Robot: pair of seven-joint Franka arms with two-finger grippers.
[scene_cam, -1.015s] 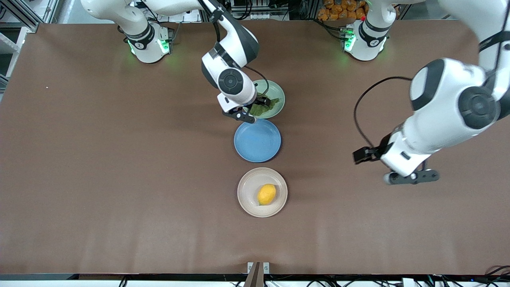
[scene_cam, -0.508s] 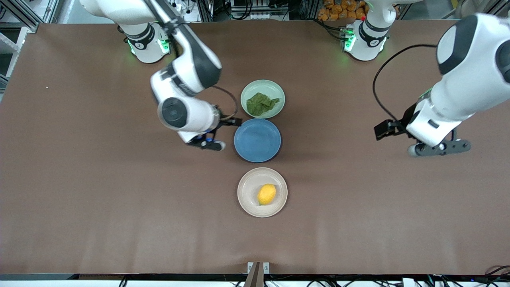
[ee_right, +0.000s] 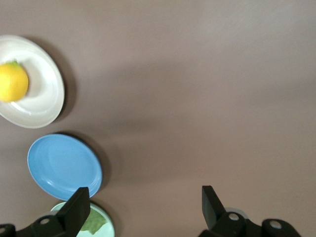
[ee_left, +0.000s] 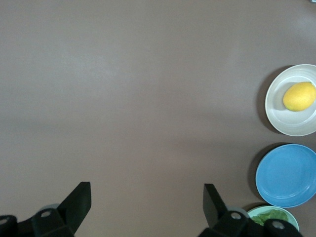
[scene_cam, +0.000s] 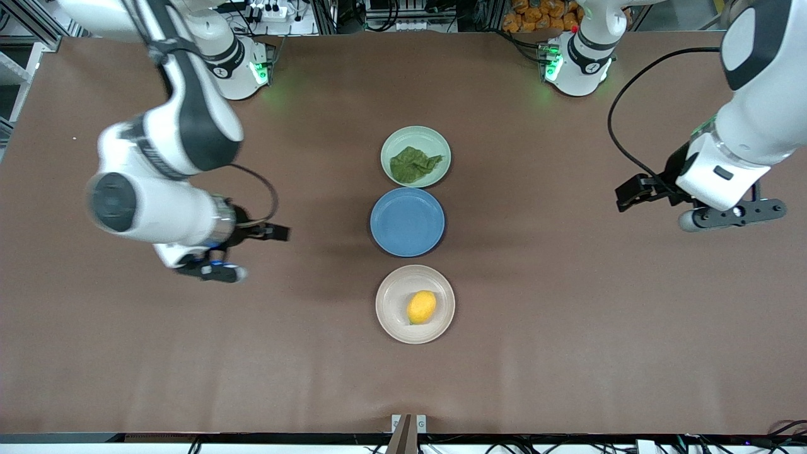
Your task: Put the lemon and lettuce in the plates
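Note:
The yellow lemon (scene_cam: 422, 307) (ee_left: 299, 96) (ee_right: 12, 81) lies in the beige-white plate (scene_cam: 394, 295), the plate nearest the front camera. The dark green lettuce (scene_cam: 413, 164) (ee_right: 93, 221) lies flat in the pale mint plate (scene_cam: 436, 142), nearest the robots' bases. My right gripper (scene_cam: 211, 272) (ee_right: 144, 195) hangs open and empty over bare table toward the right arm's end. Over bare table toward the left arm's end, my left gripper (scene_cam: 731, 215) (ee_left: 146, 192) is open too, with nothing between its fingers.
A blue plate (scene_cam: 407, 221) with nothing in it sits between the two other plates, the three forming a line down the table's middle. Brown table surface (scene_cam: 567, 353) spreads on all sides of the plates.
The right arm has swung from the mint plate out toward its own end of the table, leaving the lettuce lying there. The left arm has drawn farther toward its end.

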